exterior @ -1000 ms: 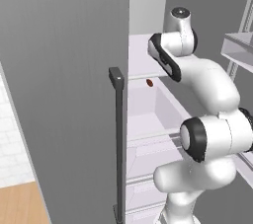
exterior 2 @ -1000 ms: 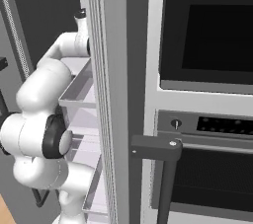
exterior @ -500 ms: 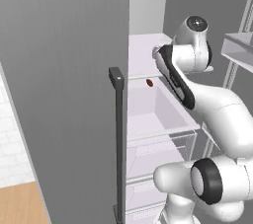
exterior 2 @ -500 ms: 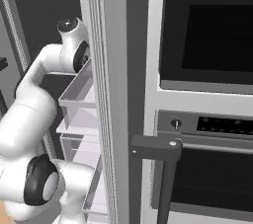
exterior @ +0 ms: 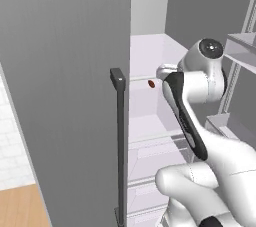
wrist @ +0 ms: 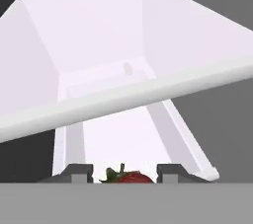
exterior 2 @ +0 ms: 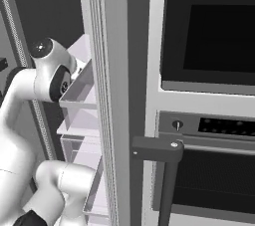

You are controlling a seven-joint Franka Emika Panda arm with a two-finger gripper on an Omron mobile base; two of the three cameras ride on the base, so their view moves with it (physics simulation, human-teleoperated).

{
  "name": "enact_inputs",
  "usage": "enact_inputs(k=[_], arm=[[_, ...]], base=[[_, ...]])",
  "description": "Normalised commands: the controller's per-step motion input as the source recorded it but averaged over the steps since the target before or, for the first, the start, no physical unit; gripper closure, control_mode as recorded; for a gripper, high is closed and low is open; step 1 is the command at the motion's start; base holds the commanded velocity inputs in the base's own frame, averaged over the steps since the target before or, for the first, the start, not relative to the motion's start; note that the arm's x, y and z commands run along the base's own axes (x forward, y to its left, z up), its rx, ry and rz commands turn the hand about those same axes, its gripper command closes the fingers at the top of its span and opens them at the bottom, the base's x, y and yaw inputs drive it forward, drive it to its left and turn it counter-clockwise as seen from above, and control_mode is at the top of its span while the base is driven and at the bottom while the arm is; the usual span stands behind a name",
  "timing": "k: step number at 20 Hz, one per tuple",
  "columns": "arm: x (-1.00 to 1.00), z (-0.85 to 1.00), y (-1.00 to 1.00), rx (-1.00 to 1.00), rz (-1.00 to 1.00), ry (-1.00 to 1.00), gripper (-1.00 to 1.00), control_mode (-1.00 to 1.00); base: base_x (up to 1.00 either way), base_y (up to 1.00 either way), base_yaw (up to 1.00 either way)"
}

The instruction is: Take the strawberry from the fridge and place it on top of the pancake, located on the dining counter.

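The fridge stands open, and its grey door (exterior: 65,96) fills the left of the left base view. In the hand view, the strawberry (wrist: 129,177), bright red with green leaves, sits at the bottom edge between my two fingertips (wrist: 79,170). My gripper (wrist: 124,171) is open around it, with narrow gaps at its sides. A white shelf rim (wrist: 123,97) crosses the view beyond. In the left base view my wrist (exterior: 162,72) hangs next to a small dark red lump (exterior: 151,84) on the white shelf. The pancake and the dining counter are out of view.
A long dark bar handle (exterior: 120,141) runs down the fridge door's edge. White shelves and clear drawers (exterior: 155,156) lie below my hand. The other door's bins (exterior 2: 74,95) are close on my arm's right. A built-in oven (exterior 2: 209,36) with a dark handle (exterior 2: 164,150) stands beyond.
My elbow has swung down and to the right, and the wrist has come down toward the shelf. The small red lump on the shelf has not moved.
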Motion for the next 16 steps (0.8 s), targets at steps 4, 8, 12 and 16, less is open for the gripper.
enact_inputs(k=[4, 8, 12, 16], arm=[[-1.00, -0.15, 0.07, -0.01, 0.01, 0.14, 1.00, -1.00], [-0.75, -0.49, 0.06, -0.07, 0.04, 0.28, 1.00, -1.00], [-0.47, -0.71, 0.09, -0.12, 0.04, 0.25, 1.00, -1.00], [-0.39, -0.66, 0.00, -0.05, 0.01, 0.09, 1.00, -1.00]], base=[[0.00, 0.00, 0.00], [0.00, 0.00, 0.00], [0.00, 0.00, 0.00], [0.00, 0.00, 0.00]])
